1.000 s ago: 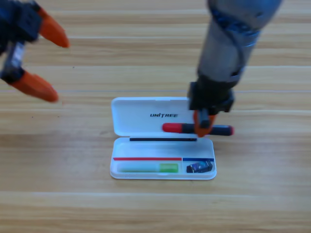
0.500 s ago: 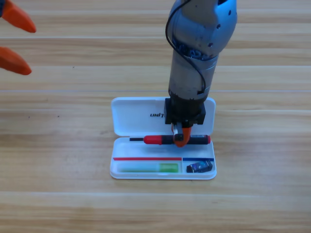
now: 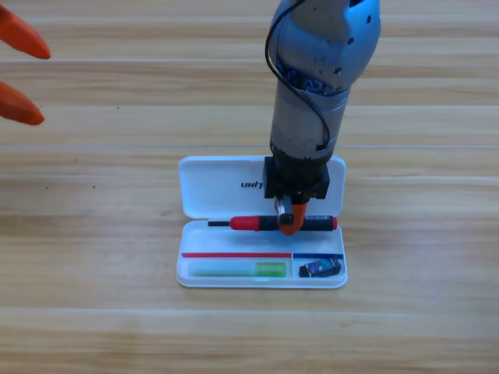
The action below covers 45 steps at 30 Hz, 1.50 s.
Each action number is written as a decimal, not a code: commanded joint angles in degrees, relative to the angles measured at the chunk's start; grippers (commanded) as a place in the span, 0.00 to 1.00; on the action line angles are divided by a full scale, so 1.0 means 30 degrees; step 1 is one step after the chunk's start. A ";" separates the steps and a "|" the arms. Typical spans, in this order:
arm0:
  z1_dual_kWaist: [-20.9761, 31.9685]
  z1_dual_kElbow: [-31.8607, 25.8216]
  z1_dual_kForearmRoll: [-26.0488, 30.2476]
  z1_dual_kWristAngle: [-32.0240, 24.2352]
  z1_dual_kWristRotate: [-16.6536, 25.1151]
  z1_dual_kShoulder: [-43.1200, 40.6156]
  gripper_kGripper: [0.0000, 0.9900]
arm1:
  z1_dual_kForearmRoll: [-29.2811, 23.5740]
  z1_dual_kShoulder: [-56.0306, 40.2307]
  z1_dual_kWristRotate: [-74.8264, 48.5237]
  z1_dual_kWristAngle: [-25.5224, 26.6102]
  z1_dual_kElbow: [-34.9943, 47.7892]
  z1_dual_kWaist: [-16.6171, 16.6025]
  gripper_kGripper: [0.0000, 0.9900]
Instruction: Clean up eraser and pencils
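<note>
My right pincer (image 3: 290, 224) grips the black pencil (image 3: 269, 224) over the white case (image 3: 210, 191). The green pencil (image 3: 238, 269) and eraser (image 3: 320, 268) lie inside. Only this pencil is left. My left pincer (image 3: 19, 74) waits spread wide at the counter (image 3: 93, 327) corner.

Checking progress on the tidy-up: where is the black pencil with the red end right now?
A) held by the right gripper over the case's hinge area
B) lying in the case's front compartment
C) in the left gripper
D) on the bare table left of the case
A: the right gripper grips the black pencil crosswise over the white case, above its tray.
</note>
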 commanded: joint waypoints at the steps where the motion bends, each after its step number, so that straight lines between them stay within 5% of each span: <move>1: 0.0266 0.0944 -0.0442 -0.0193 0.0235 0.0498 0.99 | 0.0668 0.0510 0.0258 -0.0414 0.0065 0.0453 0.90; 13: 0.0237 0.1149 -0.0823 -0.0222 0.0206 0.0527 0.99 | 0.2280 -0.8953 0.0258 0.3482 0.1647 0.0423 0.96; 21: -0.0085 -0.1399 -0.0941 -0.0984 -0.0966 0.2608 1.00 | 0.1870 -1.2410 0.2221 0.6529 0.4606 -0.0485 0.96; 25: -0.0613 -0.3304 -0.0941 -0.2068 -0.1464 0.4834 1.00 | -0.0796 -1.3670 0.3744 0.8375 0.6979 -0.1715 0.96; 32: -0.1814 -0.6146 -0.0853 -0.3152 -0.2431 0.8262 1.00 | -0.7564 -1.7508 0.6205 0.6324 1.3747 -0.1833 0.96; 37: -0.3044 -0.6819 -0.0853 -0.2888 -0.2724 0.9317 0.96 | -0.8121 -1.8299 0.6557 0.6529 1.4743 -0.1833 0.96; 45: -0.4685 -0.6995 -0.0853 -0.2449 -0.2899 1.0225 0.65 | -0.8121 -1.8474 0.6147 0.6998 1.5241 -0.1774 0.96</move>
